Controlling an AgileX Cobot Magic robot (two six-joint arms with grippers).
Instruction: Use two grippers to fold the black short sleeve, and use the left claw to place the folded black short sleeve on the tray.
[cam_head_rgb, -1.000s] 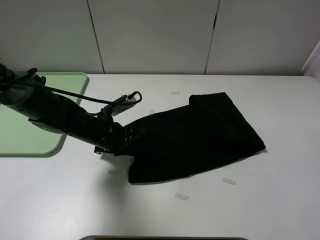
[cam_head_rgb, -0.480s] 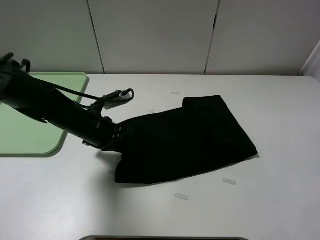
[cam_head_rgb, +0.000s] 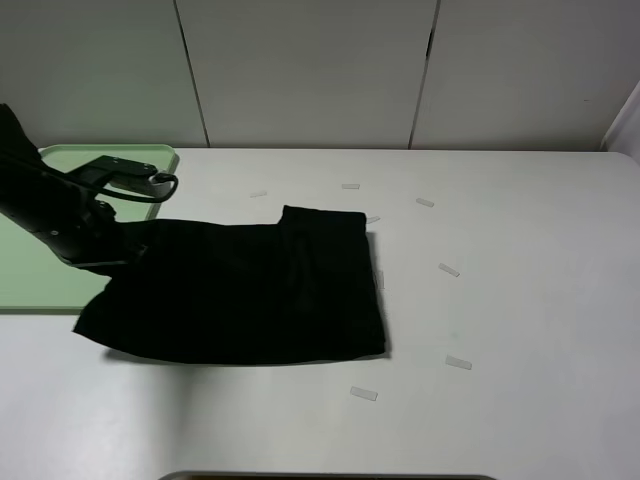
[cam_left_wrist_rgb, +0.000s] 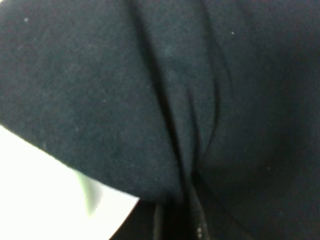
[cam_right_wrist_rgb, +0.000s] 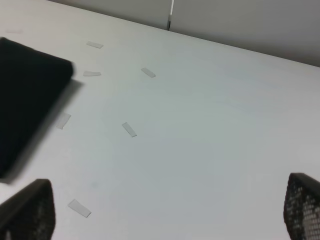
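One folded black shirt (cam_head_rgb: 250, 295) lies on the tabletop (cam_head_rgb: 520, 300), its left end reaching the one green tray (cam_head_rgb: 40, 285). Left tool (cam_left_wrist_rgb: 185, 212): clamped on the shirt's bunched cloth. Right tool (cam_right_wrist_rgb: 165, 210): jaws spread wide, empty. At least seven paper scraps (cam_head_rgb: 448, 270) lie scattered

The black short sleeve (cam_head_rgb: 250, 295) lies on the table (cam_head_rgb: 520, 300), toward nine o'clock from the middle, its nine o'clock end overlapping the corner of the tray (cam_head_rgb: 30, 285). Some paper scraps (cam_head_rgb: 448, 270) lie at three o'clock of it.
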